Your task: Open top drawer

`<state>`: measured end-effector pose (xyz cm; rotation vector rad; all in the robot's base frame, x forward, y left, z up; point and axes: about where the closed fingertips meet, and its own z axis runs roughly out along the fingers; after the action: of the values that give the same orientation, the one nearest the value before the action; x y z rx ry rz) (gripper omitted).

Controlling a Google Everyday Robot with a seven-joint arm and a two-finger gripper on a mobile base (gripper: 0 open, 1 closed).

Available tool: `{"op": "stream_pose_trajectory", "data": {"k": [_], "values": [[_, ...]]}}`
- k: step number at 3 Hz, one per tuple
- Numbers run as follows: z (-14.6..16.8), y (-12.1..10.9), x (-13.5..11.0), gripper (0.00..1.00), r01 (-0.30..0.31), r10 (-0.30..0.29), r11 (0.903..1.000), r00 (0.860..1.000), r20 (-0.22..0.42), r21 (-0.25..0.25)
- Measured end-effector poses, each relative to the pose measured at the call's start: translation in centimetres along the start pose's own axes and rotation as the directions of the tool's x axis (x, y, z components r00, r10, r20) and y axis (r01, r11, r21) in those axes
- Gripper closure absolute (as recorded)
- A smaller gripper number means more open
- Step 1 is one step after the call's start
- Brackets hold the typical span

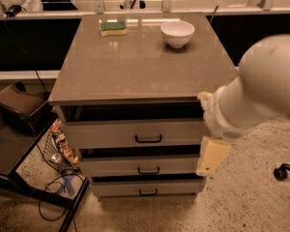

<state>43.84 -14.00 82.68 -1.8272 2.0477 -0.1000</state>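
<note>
The top drawer (111,133) is the widest of three light grey drawers in a cabinet under a grey-brown counter top (135,66). Its black bar handle (148,139) sits at the middle of its front. A dark gap shows between its front and the counter top. My white arm (261,91) reaches in from the right and looks blurred. The cream gripper (209,164) hangs in front of the cabinet's right front corner, level with the top and middle drawers and to the right of the handle, holding nothing that I can see.
A white bowl (177,33) and a green-and-yellow sponge (113,28) lie on the counter top. A brown bag (19,108), a black stand (19,178), a wire basket (58,151) and cables are to the left. A chair wheel (280,173) is on the floor at the right.
</note>
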Motion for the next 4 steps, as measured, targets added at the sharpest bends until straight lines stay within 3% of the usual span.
{"op": "stream_pose_trajectory", "data": {"k": [2, 3, 4], "values": [[9.7, 0.8, -1.3, 0.0, 0.03, -0.032, 0.9981, 0.999, 0.025, 0.054], [12.0, 1.5, -1.6, 0.0, 0.065, -0.061, 0.9933, 0.997, -0.05, 0.096], [11.6, 1.2, -1.5, 0.0, 0.054, -0.049, 0.9932, 0.998, -0.05, 0.103]]}}
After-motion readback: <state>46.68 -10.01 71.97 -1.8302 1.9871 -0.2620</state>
